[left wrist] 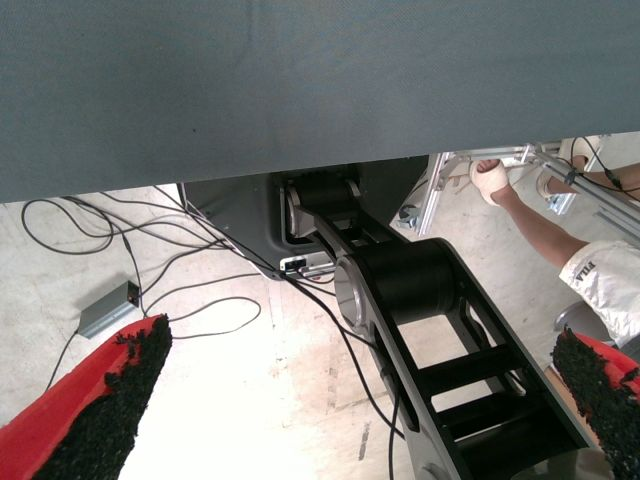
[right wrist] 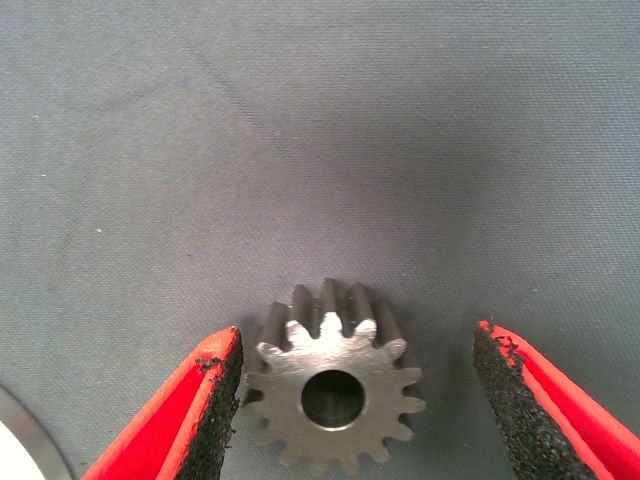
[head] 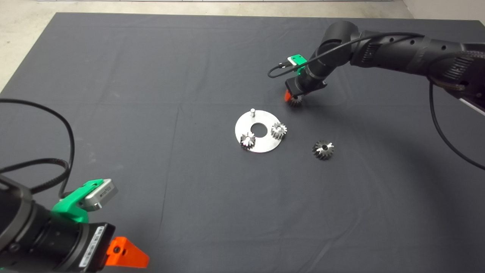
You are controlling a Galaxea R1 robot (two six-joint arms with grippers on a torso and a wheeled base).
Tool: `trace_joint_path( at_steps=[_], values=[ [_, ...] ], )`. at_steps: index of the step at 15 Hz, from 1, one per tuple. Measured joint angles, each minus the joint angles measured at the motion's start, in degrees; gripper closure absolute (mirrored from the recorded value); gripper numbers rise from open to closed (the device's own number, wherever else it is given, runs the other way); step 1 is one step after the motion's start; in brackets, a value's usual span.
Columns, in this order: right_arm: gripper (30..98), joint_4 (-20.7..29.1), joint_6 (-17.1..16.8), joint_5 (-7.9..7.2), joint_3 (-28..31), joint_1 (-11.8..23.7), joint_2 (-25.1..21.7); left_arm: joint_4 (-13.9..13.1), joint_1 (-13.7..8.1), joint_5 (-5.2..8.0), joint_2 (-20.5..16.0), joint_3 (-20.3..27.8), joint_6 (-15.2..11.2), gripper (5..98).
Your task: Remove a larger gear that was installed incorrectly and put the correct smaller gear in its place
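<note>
Gear between open right end effector fingers.

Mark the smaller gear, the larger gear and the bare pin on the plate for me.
smaller gear (right wrist: 333, 397): right wrist view, flat face by its bore.
larger gear (head: 323, 149): head view, toothed top face.
bare pin (head: 252, 111): head view, pin's top end.

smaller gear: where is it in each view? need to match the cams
Head view: the smaller gear lies on the mat under the right gripper, up-right of the round plate.
Left wrist view: not in it.
Right wrist view: the gear sits between the open red fingers.
Shared landmark: the plate rim.
</note>
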Motion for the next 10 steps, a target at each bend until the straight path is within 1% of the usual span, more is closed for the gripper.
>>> trace_joint_path(
  at_steps=[2, 4, 7, 10],
  values=[
    [71.7, 0.06, 0.01, 0.12, 0.0, 0.0, -0.08, 0.01, 0.0, 0.0, 0.02, 0.0, -0.02, 5.3],
    [72.4, 0.06, 0.06, 0.2, 0.0, -0.01, -0.08, 0.0, 0.0, 0.0, 0.0, 0.0, -0.02, 5.3],
    [76.8, 0.11, 0.2, 0.31, 0.06, -0.01, -0.06, 0.01, 0.0, 0.0, 0.02, 0.0, 0.0, 5.3],
    [77.4, 0.2, 0.2, 0.31, 0.06, -0.04, -0.08, 0.01, 0.0, 0.0, 0.02, 0.0, -0.02, 5.3]
  ],
)
